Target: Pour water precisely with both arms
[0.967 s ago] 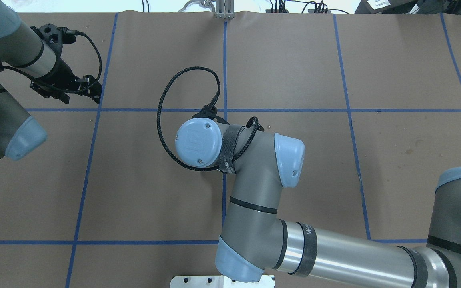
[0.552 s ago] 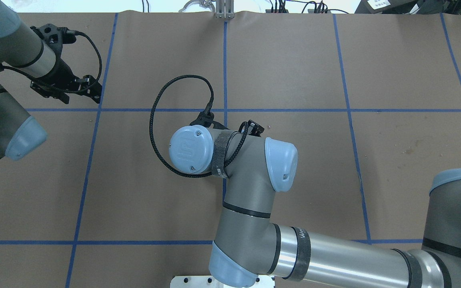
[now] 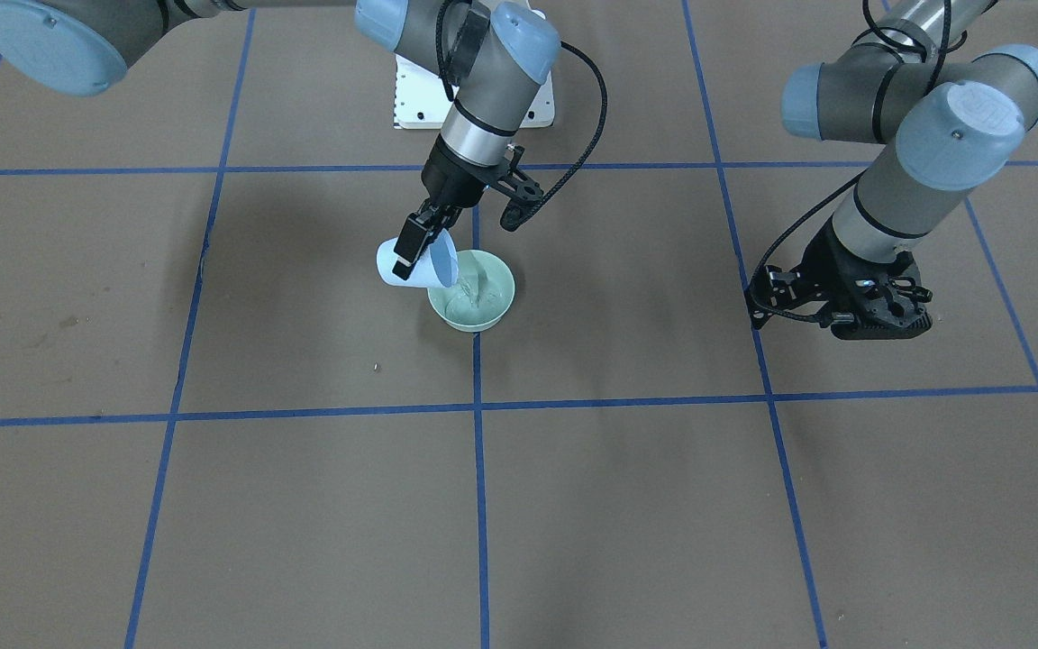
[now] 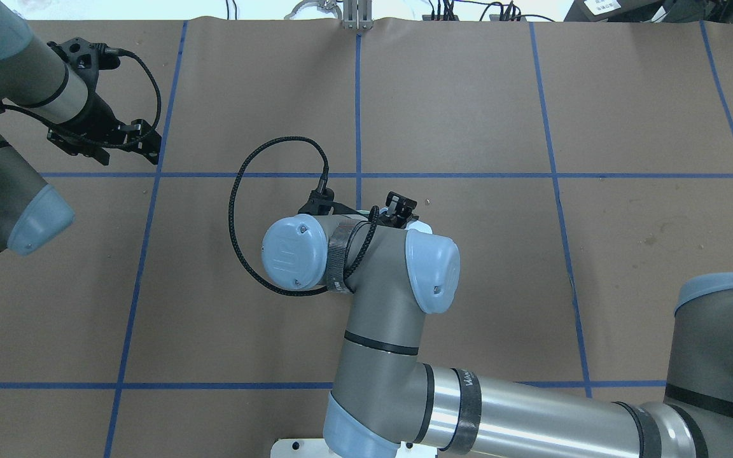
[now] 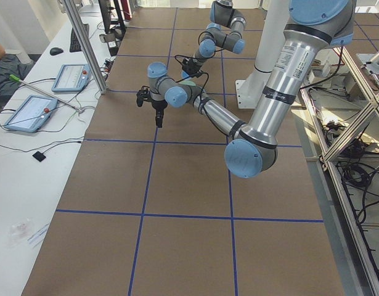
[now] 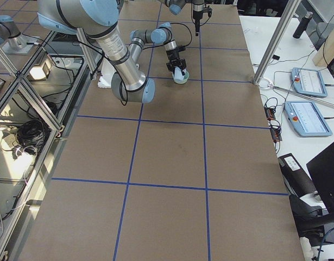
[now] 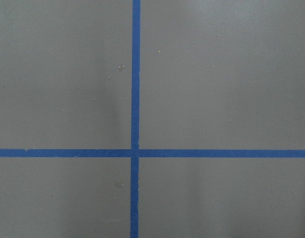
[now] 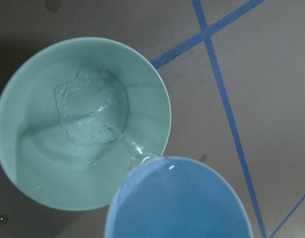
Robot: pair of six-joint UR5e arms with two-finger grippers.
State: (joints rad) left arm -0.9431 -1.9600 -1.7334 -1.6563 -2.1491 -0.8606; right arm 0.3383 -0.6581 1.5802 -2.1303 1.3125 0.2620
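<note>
My right gripper (image 3: 411, 252) is shut on a light blue cup (image 3: 417, 263) and holds it tilted over a pale green bowl (image 3: 494, 311) near the table's middle. The water (image 3: 469, 287) runs from the cup's lip into the bowl. In the right wrist view the cup (image 8: 177, 203) is at the bottom, and a thin stream joins a rippling pool of water (image 8: 92, 109) in the bowl (image 8: 38, 183). In the overhead view the right wrist hides the bowl. My left gripper (image 3: 875, 324) hangs off to the side, empty, fingers wide apart and pointing down (image 5: 158, 120).
Blue tape lines (image 3: 478, 406) divide the brown table cover into squares. The white bolted pedestal (image 3: 411, 99) stands at the robot's edge. A side bench with tablets (image 5: 29, 111) and a metal post (image 5: 84, 49) lies beyond the far edge.
My right wrist has swung left and toward the robot in the overhead view and rotated further. A sliver of the cup now shows beside it. The left arm has not moved.
</note>
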